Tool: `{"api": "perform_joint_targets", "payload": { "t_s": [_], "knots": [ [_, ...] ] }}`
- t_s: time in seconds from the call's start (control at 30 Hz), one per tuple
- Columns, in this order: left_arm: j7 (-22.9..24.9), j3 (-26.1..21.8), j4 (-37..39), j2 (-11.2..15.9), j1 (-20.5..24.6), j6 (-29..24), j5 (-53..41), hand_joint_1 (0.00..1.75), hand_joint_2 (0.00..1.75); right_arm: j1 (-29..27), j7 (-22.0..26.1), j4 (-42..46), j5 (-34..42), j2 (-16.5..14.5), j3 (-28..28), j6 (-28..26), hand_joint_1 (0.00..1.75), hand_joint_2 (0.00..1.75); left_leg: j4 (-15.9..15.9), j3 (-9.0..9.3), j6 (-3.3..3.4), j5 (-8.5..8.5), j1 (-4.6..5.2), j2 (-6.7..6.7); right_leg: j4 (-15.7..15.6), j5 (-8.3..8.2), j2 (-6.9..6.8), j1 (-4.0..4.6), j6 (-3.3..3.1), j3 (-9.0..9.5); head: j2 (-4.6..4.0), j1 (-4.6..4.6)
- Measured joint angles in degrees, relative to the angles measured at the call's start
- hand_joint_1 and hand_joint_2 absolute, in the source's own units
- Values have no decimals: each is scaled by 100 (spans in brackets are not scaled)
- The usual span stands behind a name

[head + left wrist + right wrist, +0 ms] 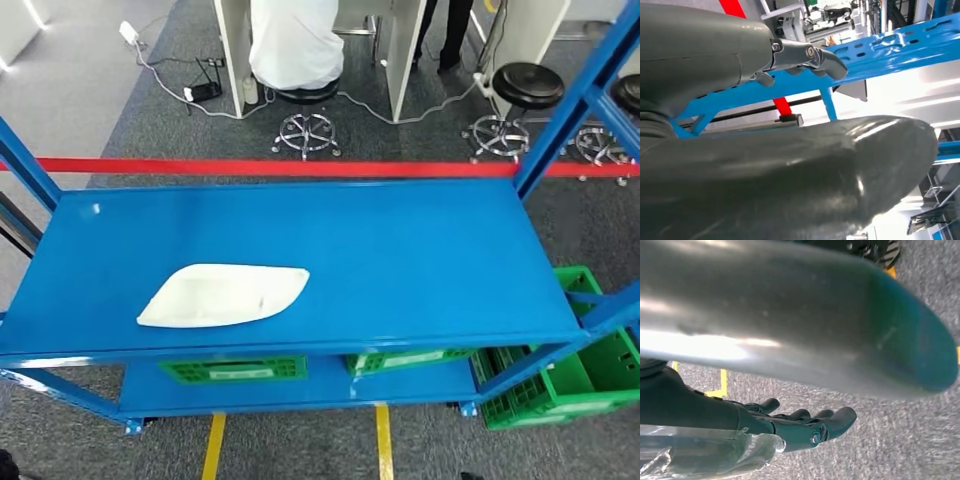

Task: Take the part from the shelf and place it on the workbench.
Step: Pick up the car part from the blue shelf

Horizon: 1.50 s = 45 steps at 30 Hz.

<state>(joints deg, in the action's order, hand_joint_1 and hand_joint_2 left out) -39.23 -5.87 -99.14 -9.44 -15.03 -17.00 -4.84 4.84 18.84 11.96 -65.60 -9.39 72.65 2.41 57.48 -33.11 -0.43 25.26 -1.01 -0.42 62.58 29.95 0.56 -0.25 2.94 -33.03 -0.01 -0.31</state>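
Observation:
The part (223,295) is a flat, white, leaf-shaped shell. It lies on the top board of the blue shelf (423,250), left of centre and near the front edge, with nothing touching it. In the left wrist view my left hand (764,165) holds nothing: its thick thumb and its dark fingers (821,56) are stretched out and apart, beside a blue shelf beam (896,45). In the right wrist view my right hand (798,335) is also empty, its dark fingers (813,426) extended over grey carpet.
A red bar (302,168) runs behind the shelf. Green crates (234,368) sit on the lower board, and another green crate (581,370) stands at the right end. A person (294,40) sits on a stool beyond, near other stools (528,85). Yellow lines (213,445) mark the floor.

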Motion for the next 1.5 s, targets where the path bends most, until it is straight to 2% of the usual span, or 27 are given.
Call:
{"api": "perform_joint_targets", "payload": {
  "t_s": [0.07,0.1,0.13,0.17,0.2,0.23,0.3,0.33,0.4,0.5,0.63,0.73,0.87,1.1,1.23,1.37,1.5],
  "knots": [
    [1,2,0,-1,1,2,-1,0,0,1,-1,-1,-4,-2,-5,-1,0,0,0,38,48,35,11,8,777,339,-10,-3,21,-406,1,33],
    [5,2,1,-1,1,10,-2,0,0,-2,-3,-2,-5,-3,-8,-1,0,0,1,53,61,50,20,7,1118,451,-10,-4,22,-609,1,34],
    [22,2,1,0,1,27,-5,0,44,-7,-7,-2,-5,-3,-9,-2,0,0,1,69,68,66,27,5,1337,490,-10,-3,19,-758,1,36],
    [55,3,3,2,0,54,-17,0,87,-12,-11,-2,-5,-3,-9,-2,0,0,2,88,71,83,34,-1,1391,439,-10,-2,11,-825,1,36],
    [116,8,8,9,1,97,-49,0,131,-14,-15,-2,-5,-3,-8,-3,0,0,2,114,69,102,38,-7,1251,290,-10,-1,-3,-795,1,37],
    [206,22,20,26,3,159,-114,0,175,-15,-17,-2,-7,-2,-8,-2,0,0,2,150,61,126,41,-13,966,78,-10,2,-24,-693,1,36],
    [436,104,96,118,19,331,-359,0,175,-11,-25,-2,-20,2,-10,8,0,0,9,221,24,188,56,-24,191,-358,-10,17,-80,-374,0,40],
    [559,171,165,195,37,437,-510,0,175,-6,-28,-2,-33,3,-14,20,0,0,12,240,-2,211,66,-30,-92,-477,-7,24,-102,-253,0,39],
    [780,333,354,403,111,661,-800,0,175,3,-35,-2,-74,4,-31,53,0,0,20,244,-14,229,90,-37,-296,-522,4,24,-104,-173,1,30],
    [1013,591,724,767,314,954,-1152,0,175,5,-38,-2,-135,12,-71,95,0,0,-36,260,6,208,91,-34,-308,-534,26,21,-112,-190,0,20],
    [1130,930,1197,1202,668,1301,-1518,0,175,36,-77,-2,-208,26,-148,124,0,0,-106,285,-55,181,89,-29,-306,-523,32,27,-159,-195,1,19],
    [1154,1196,1455,1431,874,1504,-1670,0,175,72,-113,-3,-237,27,-198,144,0,0,-122,284,-94,167,87,-29,-302,-528,32,31,-184,-201,0,21],
    [1164,1393,1626,1586,998,1568,-1719,0,175,83,-125,-3,-247,28,-253,149,0,0,-125,284,-117,157,87,-28,-302,-537,31,30,-195,-201,-1,22],
    [1057,1898,1838,1723,1202,1949,-1965,0,175,109,-181,-4,-286,32,-297,173,0,0,-124,283,-113,150,93,-29,-320,-556,26,22,-177,-189,1,23],
    [743,2366,1891,1790,1251,2229,-2008,0,175,115,-211,-4,-292,32,-328,188,0,0,-124,282,-112,150,97,-28,-327,-560,27,17,-171,-188,1,23],
    [258,2927,1897,1966,1255,2749,-1752,0,175,126,-235,-4,-299,32,-389,207,0,0,-124,282,-111,151,97,-28,-329,-561,29,16,-170,-188,1,23],
    [46,3374,1906,2130,1257,3014,-1612,0,175,144,-247,-4,-303,32,-439,211,0,0,-124,281,-110,152,97,-28,-330,-560,28,17,-170,-189,0,23]
  ]
}}
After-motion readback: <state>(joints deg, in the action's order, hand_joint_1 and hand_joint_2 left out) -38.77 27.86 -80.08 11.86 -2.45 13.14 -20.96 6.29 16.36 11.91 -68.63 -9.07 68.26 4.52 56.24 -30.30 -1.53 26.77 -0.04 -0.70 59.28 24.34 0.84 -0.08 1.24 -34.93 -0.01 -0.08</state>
